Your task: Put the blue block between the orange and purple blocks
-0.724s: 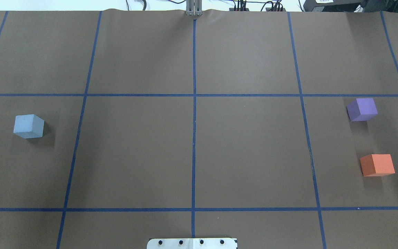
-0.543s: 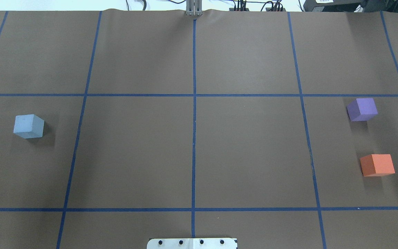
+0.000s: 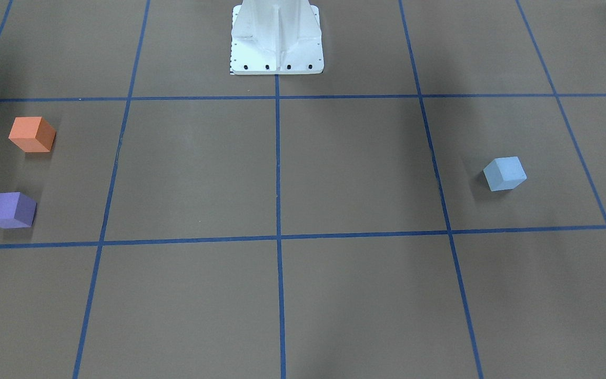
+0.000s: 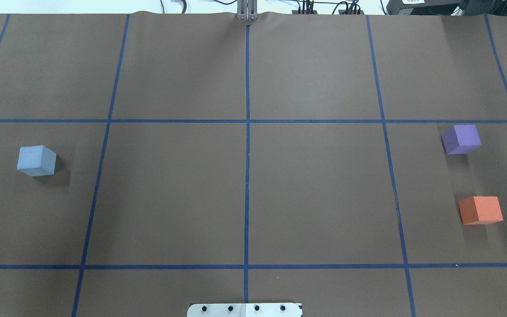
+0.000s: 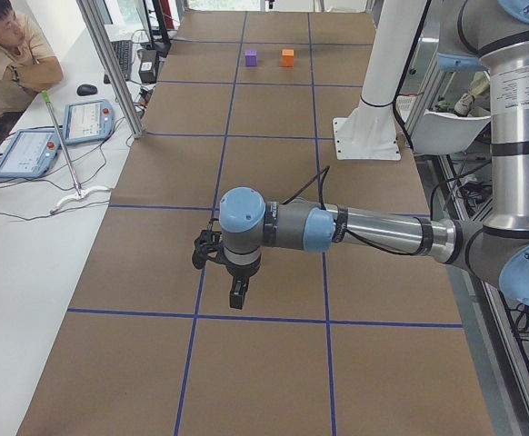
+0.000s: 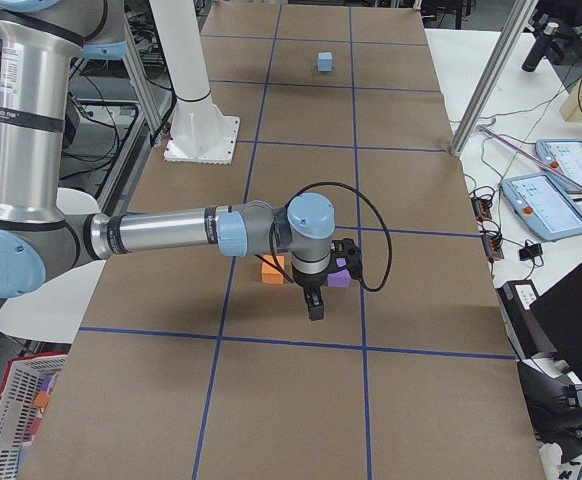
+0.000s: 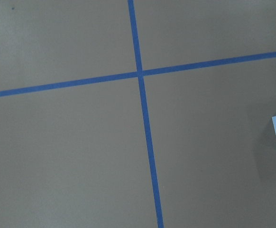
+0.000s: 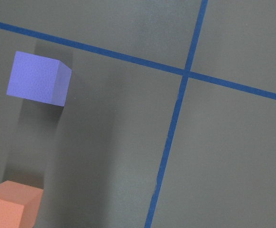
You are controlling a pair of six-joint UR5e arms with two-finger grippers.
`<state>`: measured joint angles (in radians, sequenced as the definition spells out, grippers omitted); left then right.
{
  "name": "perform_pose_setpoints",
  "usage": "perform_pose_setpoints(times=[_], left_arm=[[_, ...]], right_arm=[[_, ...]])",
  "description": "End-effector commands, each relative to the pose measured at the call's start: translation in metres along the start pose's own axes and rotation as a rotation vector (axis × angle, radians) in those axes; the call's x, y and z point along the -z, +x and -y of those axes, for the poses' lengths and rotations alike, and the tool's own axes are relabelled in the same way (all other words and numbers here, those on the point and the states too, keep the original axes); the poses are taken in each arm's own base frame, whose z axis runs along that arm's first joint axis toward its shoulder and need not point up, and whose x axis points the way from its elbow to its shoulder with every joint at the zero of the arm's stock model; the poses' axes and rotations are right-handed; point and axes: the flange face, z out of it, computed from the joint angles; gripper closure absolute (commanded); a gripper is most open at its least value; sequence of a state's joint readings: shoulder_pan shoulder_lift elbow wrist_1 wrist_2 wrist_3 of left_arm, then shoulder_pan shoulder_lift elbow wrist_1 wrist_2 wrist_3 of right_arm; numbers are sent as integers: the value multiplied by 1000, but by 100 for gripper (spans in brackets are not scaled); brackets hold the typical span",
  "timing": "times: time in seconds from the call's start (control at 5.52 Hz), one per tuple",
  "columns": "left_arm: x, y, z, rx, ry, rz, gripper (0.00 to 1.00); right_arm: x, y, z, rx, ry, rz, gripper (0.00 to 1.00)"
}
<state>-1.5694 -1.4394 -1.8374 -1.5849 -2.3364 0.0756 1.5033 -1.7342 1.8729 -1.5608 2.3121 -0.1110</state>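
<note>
Brown table, nothing done yet: your blue block sits well apart from the orange block and purple block. Can't tell the jaws on the left gripper or right gripper.

There are three blocks on the one table: one blue block, one orange block and one purple block. There are two robot arms, the left arm and the right arm, and one white base. There is one person, and there are two tablets, a near one and a far one.
</note>
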Motion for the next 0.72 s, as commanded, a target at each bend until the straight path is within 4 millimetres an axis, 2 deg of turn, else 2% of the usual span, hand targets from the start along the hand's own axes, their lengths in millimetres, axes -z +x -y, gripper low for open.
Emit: perform_pose_setpoints(times=[0.0,0.18,0.36,0.54], left_arm=[[22,19,43,-189,196,13,0],[25,24,64,-230,252,3,0],[27,33,66,-193,267,-61,0],[14,55,69,-176,240,-129,0]], right_arm=[[11,-9,12,60,115,-11,0],[16,-13,19,94,156,-14,0],[17,-16,22,104,166,-5,0],[14,-17,21,112,162,-4,0]])
